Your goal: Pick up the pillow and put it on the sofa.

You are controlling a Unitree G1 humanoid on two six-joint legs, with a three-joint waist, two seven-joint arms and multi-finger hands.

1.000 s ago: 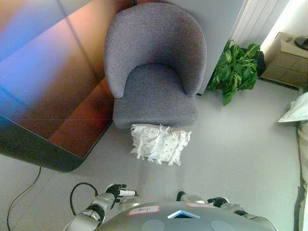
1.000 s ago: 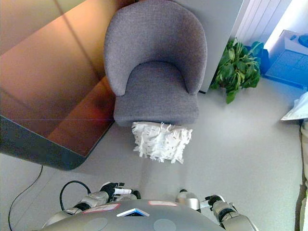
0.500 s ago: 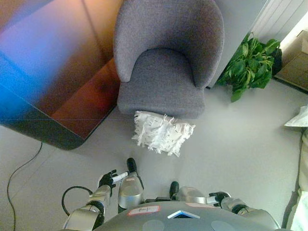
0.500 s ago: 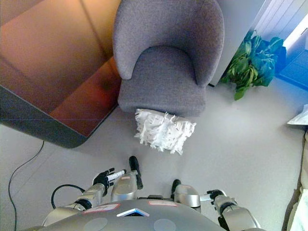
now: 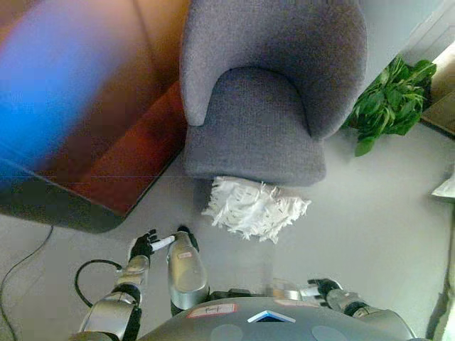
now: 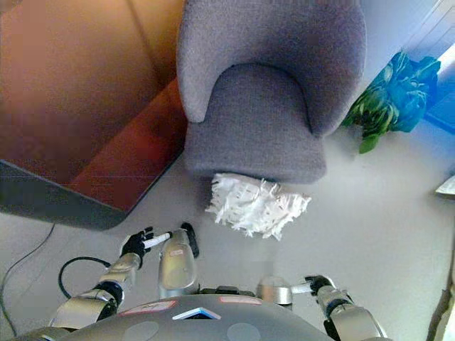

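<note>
Left eye view: white fringed pillow (image 5: 256, 207) on the floor, touching the front edge of the grey armchair (image 5: 266, 92) at 12 o'clock; left hand (image 5: 144, 246) at 8 o'clock, fingers loosely spread, holding nothing. Right eye view: right hand (image 6: 318, 285) at 5 o'clock, fingers impossible to tell. Risk, probably: pinching only loose fringe, letting the pillow sag and slip out mid-lift.

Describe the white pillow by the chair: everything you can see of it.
The pillow is white and roughly rectangular, covered in shaggy fringe or tufts that look like soft fabric strips. It lies on the grey floor, tilted a little, its far edge against the front base of the grey armchair, partly under the seat's front edge. Neither the left hand nor the right hand touches it; both are low, well short of it.
</note>
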